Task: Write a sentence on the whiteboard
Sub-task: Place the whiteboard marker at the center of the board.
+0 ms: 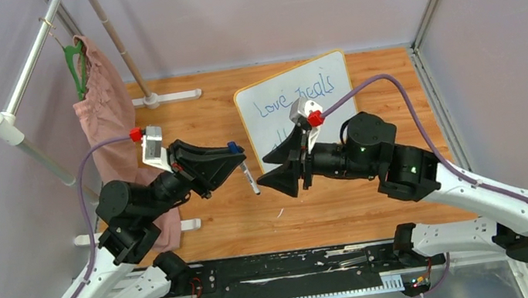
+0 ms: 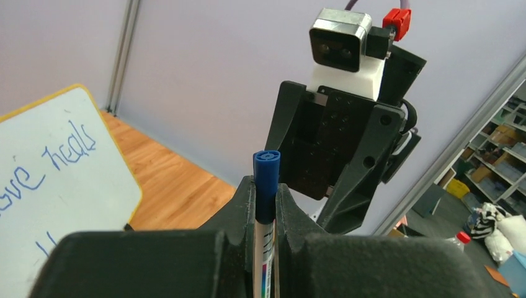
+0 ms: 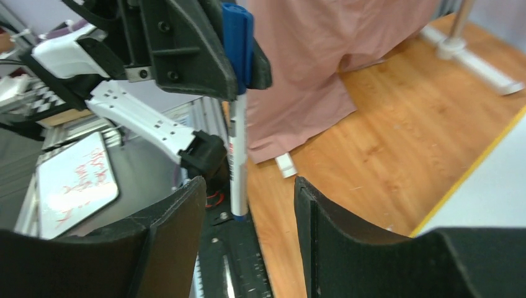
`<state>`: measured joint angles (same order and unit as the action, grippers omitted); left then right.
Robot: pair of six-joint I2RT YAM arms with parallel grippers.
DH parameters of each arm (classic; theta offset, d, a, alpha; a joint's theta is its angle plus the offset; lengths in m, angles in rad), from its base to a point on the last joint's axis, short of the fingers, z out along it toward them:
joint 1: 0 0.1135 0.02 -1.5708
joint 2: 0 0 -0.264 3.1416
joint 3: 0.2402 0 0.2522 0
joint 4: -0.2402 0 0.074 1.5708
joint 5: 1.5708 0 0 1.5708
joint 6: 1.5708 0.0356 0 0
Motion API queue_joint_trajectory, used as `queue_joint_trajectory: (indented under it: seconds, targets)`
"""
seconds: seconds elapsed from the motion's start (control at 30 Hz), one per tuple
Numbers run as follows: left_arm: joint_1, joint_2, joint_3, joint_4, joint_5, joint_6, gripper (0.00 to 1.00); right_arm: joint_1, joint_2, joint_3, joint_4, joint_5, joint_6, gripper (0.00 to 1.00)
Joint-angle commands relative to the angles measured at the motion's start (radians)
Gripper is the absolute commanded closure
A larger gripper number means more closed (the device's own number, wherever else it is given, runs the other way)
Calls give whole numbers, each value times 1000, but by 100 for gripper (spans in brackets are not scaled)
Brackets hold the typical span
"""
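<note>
The whiteboard point(image 1: 334, 112) with a yellow-orange rim stands tilted at the back centre of the wooden table. The sentence point(image 1: 292, 96) is blue handwriting: "Love heals" shows, and the second line is mostly hidden behind my right arm. The board also shows in the left wrist view point(image 2: 62, 180). My left gripper point(image 1: 233, 156) is shut on a white marker point(image 1: 249, 176), blue cap up, held upright above the table. In the left wrist view the marker point(image 2: 267, 171) sits between the fingers. My right gripper point(image 1: 273, 172) is open and empty, facing the marker point(image 3: 237, 136) a short way off.
A pink cloth point(image 1: 103, 109) hangs on a green hanger from a metal rack at the left, with white base bars point(image 1: 168, 98). A black rail point(image 1: 285, 267) runs along the table's near edge. Grey walls enclose the back and sides.
</note>
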<state>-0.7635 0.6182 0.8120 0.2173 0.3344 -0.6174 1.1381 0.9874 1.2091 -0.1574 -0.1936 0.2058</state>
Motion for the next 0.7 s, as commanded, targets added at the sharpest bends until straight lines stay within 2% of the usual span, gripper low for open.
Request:
queue_joint_trajectory:
  seconds: [0.0, 0.3, 0.67]
  targets:
    - [-2, -26, -42, -6, 38, 20, 100, -11, -2, -59, 131, -83, 138, 42]
    - [-2, -25, -73, -7, 67, 15, 100, -11, 31, -124, 256, -61, 195, 44]
    - [-2, -21, -82, 2, 65, -19, 100, -11, 46, -157, 269, 55, 214, 59]
